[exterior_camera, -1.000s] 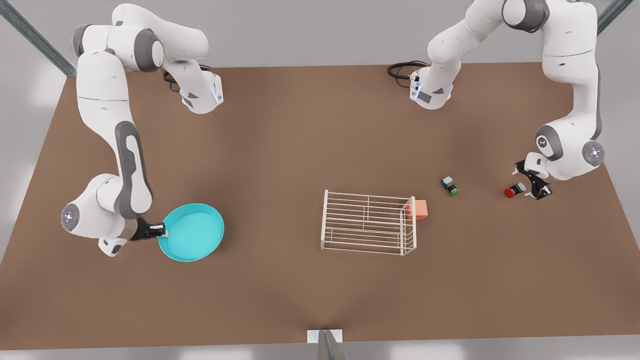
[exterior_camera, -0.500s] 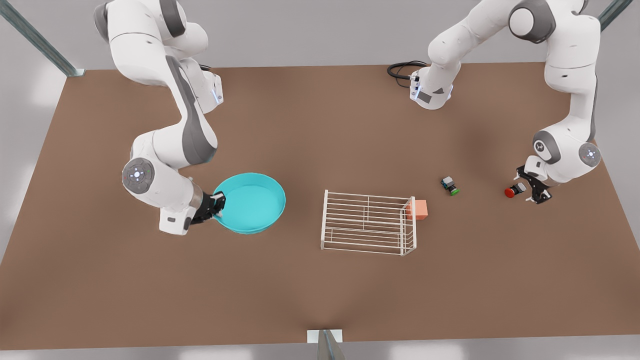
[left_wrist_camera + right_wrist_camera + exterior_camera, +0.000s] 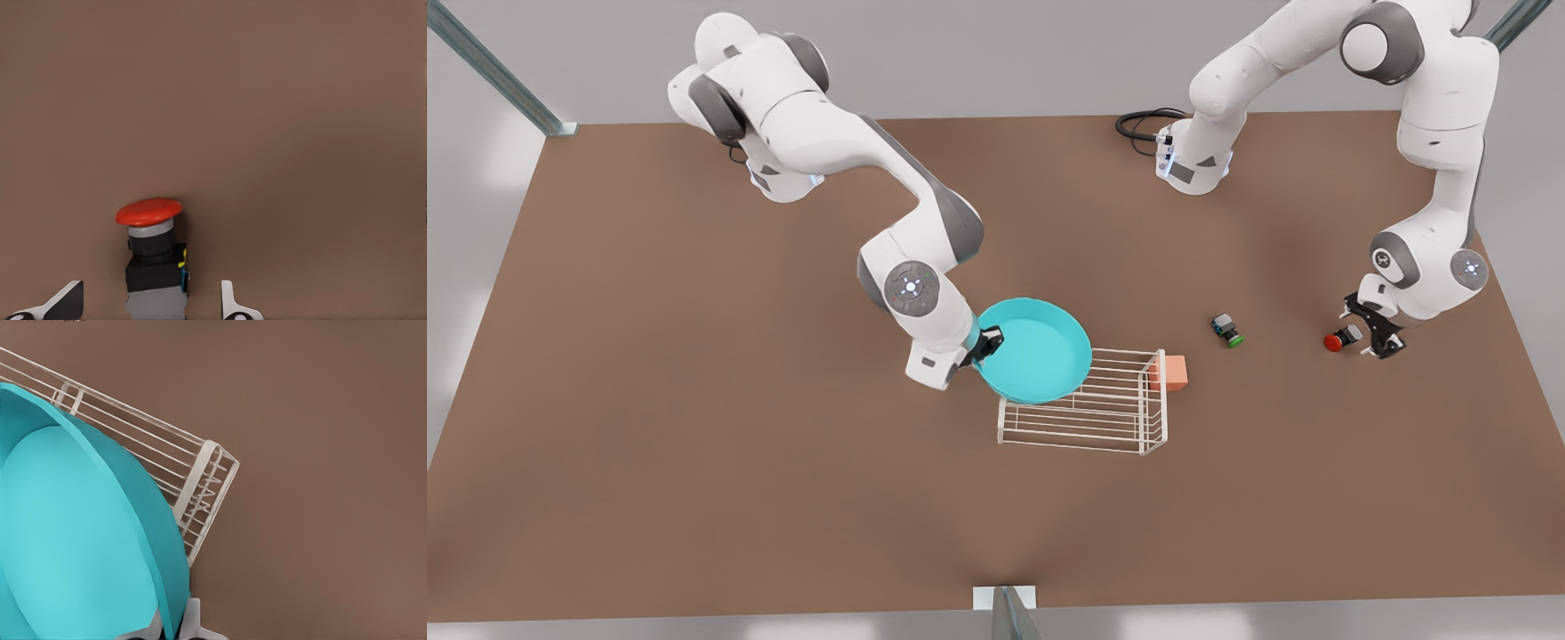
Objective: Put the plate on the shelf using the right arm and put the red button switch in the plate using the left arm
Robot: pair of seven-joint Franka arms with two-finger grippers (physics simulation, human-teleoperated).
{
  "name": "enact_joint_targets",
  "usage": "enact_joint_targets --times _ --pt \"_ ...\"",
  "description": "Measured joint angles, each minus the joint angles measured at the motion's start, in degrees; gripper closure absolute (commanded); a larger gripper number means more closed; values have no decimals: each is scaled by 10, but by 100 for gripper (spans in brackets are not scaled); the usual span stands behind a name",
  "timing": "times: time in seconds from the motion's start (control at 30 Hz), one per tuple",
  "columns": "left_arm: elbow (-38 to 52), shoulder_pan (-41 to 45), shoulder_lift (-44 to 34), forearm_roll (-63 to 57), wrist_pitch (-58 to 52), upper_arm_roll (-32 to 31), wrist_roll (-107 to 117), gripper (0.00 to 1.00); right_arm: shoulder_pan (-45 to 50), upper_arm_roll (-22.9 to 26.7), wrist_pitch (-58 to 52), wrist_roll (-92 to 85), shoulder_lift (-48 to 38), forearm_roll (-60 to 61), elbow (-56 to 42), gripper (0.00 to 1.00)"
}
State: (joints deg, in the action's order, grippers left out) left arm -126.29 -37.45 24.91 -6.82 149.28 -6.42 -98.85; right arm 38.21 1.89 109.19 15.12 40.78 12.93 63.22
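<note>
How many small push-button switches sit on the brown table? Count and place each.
2. The red-capped black button switch lies by the left gripper; the green-capped switch lies between it and the salmon-orange block.

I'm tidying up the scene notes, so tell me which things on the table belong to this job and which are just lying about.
Part of the job:
- round turquoise plate, held by the right gripper
- white wire shelf
- red-capped button switch, between the left gripper's open fingers

Lying about:
- green-capped switch
- salmon-orange block

green-capped switch, salmon-orange block, brown table
</note>
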Motion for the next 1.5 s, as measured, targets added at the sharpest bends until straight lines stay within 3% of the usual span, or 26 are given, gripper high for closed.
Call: enact_joint_targets --times 0.33,0.37,0.43,0.47,0.5,0.57,0.6,0.83,0.93,1.03,1.2,1.37,1.5 --pt "-9 -3 7 5 6 -1 -9 5 52 10 141 184 78 -1 -9 78" --pt "-10 -3 10 5 8 -1 -10 9 63 12 154 199 83 -1 -9 78" --pt "-11 -3 12 5 11 0 -11 28 77 16 175 229 93 -2 -9 76" --pt "-11 -3 12 5 12 0 -11 39 79 17 182 244 95 -3 -9 28" --pt "-11 -3 12 6 13 0 -12 40 80 18 188 258 96 -6 -9 0" --pt "-11 -3 12 6 14 0 -13 54 81 19 196 287 95 -11 -9 0" --pt "-11 -3 12 6 15 0 -14 56 81 20 199 301 92 -14 -9 0" --pt "-10 -4 -8 7 6 -4 -18 57 46 14 179 369 -22 -9 6 0" --pt "-6 -4 -27 14 -12 -22 -18 57 -85 -15 54 346 -155 -5 22 0" --pt "8 -3 -57 33 -41 -59 -16 57 -240 -17 -69 267 -268 -51 119 0" --pt "100 1 -118 76 -154 -153 6 57 -311 -9 -179 149 -257 -102 151 0" --pt "215 4 -123 85 -291 -258 59 57 -326 -2 -271 60 -256 -123 102 0" --pt "270 55 -113 86 -365 -288 123 57 -324 -10 -310 12 -255 -127 94 0"
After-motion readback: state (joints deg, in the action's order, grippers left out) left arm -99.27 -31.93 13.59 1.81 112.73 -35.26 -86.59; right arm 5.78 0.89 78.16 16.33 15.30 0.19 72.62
